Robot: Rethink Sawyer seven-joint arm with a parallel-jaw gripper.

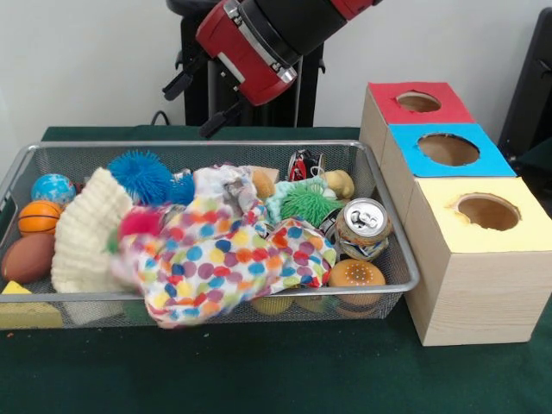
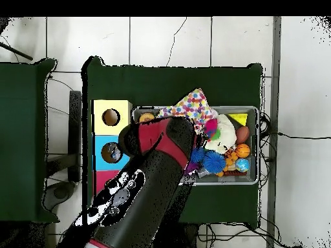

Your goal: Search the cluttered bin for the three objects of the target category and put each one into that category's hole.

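Gripper [image 1: 203, 108] hovering above mesh bin [image 1: 392, 226] back rim, can't tell its state (empty, I think); shift polka-dot cloth [image 1: 228, 254] first, probably.

Bright even indoor light, soft shadows under the wire bin [image 1: 392, 259], polka-dot cloth [image 1: 224, 259] slightly blurred

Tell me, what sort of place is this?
Probably a robotics lab test station: a red and black robot arm hangs over a green-covered table holding a wire mesh bin of toys and three wooden boxes with holes, like the yellow-topped box.
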